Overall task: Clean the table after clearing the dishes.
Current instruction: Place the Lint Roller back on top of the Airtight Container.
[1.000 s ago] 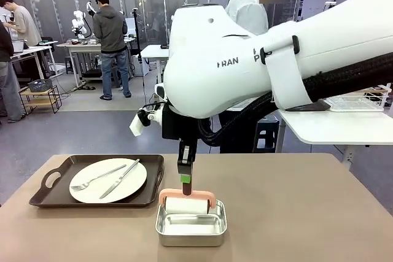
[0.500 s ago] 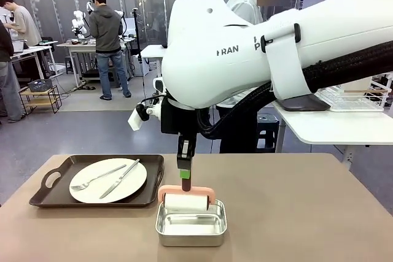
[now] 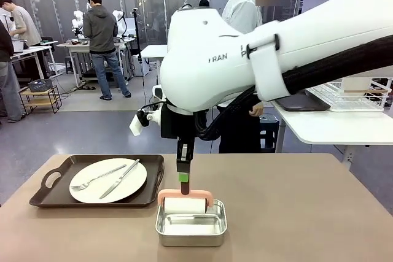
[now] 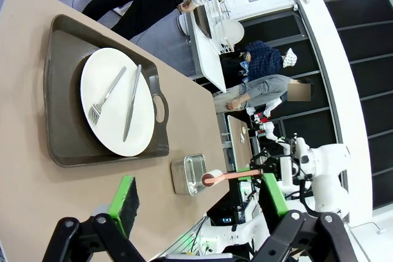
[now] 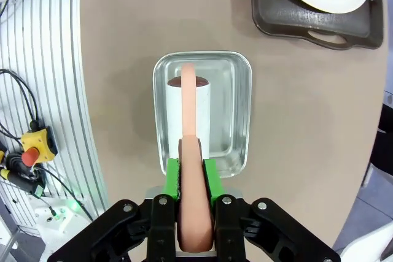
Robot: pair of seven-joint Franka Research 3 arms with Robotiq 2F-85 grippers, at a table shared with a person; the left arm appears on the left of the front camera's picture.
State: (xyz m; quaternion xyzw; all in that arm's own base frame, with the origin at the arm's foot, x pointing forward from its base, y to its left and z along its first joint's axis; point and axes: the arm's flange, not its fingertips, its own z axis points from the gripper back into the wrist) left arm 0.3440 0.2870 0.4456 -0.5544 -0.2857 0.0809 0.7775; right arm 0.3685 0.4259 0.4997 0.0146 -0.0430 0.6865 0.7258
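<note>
My right fingers (image 3: 183, 178) pinch the pink handle of a white roller (image 3: 184, 205) and point straight down. The roll hangs in the far end of a small steel pan (image 3: 191, 232). I cannot tell whether it touches the pan's bottom, and I see nothing else in the pan. My left fingers (image 4: 198, 196) are spread wide with nothing between them, held high above the scene.

Just left of the pan sits a dark brown tray (image 3: 54, 199) with handles. It holds a round white plate (image 3: 86, 193), and a fork (image 3: 95, 179) and a knife (image 3: 120, 178) lie side by side on the plate. Pan and tray both rest on the tan tabletop (image 3: 295, 213), whose right half is bare.

A person (image 3: 242, 10) stands at the far side, next to a white table (image 3: 331, 128) with a wire rack (image 3: 353, 99). More people stand at benches farther back on the grey floor.
</note>
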